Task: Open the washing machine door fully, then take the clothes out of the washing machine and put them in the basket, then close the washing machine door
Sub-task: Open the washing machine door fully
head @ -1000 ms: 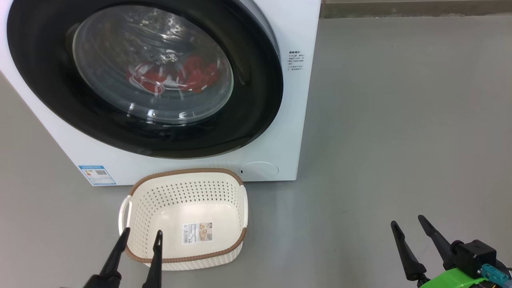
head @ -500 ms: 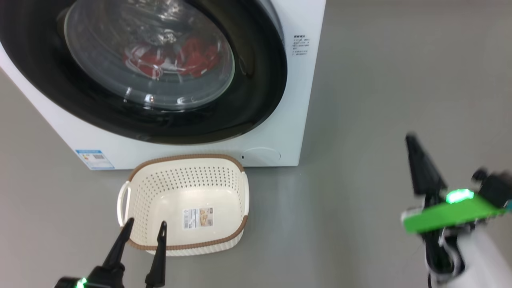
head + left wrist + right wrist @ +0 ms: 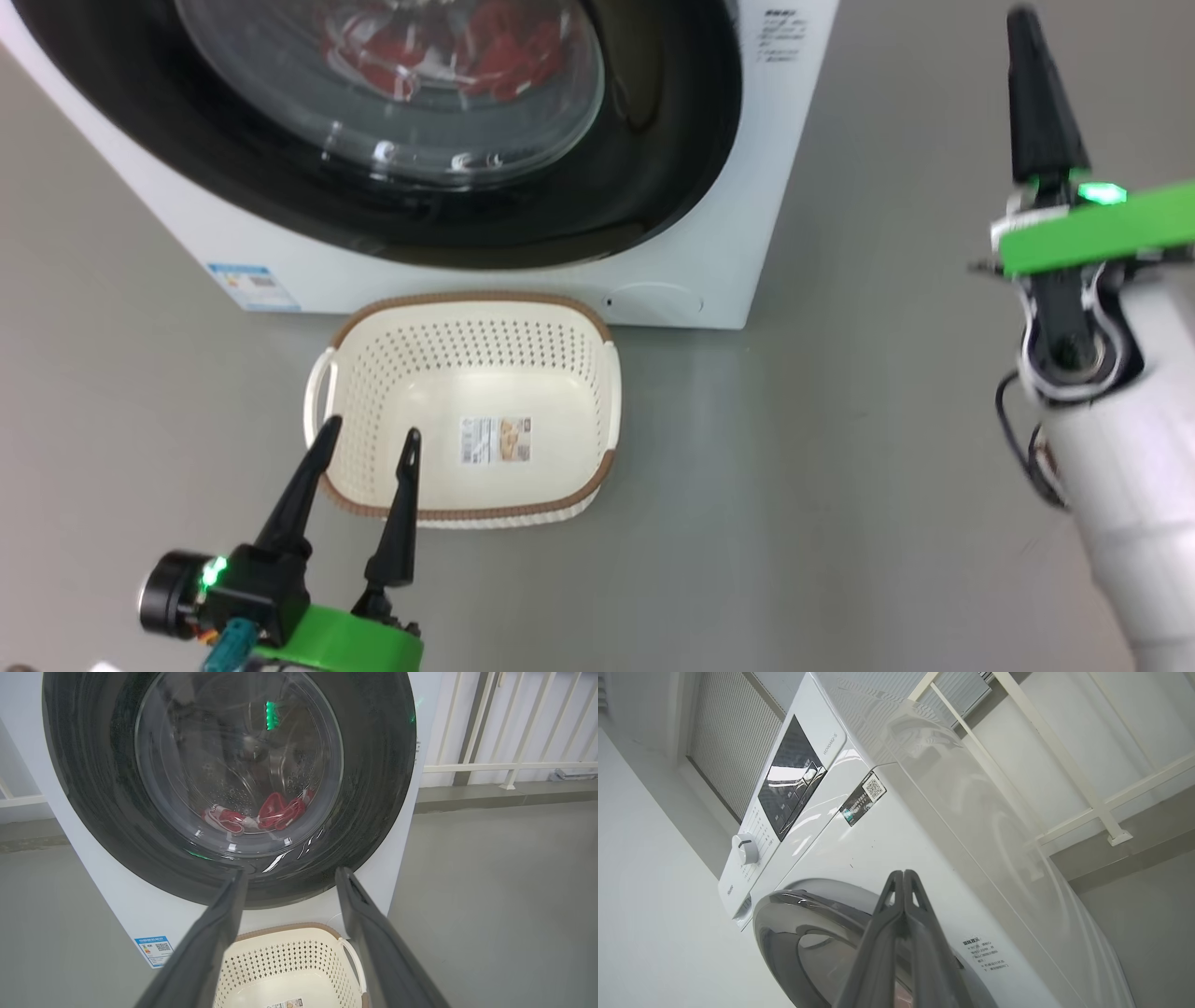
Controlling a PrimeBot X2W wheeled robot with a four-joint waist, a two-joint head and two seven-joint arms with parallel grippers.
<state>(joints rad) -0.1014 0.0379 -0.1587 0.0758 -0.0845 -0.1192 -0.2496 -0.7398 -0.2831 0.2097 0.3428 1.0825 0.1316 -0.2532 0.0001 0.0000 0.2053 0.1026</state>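
Behind the basket [image 3: 467, 298], the washing machine door [image 3: 653, 140] is closed.

Grey floor [image 3: 840, 420] w/ washing machine [image 3: 775, 224], basket [image 3: 471, 299] beside.

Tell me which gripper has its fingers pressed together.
The right gripper: its two dark fingers meet in a single point, up beside the washing machine. The left gripper has its fingers spread apart, near the basket.

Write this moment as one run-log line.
door: not fully open | clothes: behind door | basket: empty | left hand: open, by basket | right hand: shut, empty
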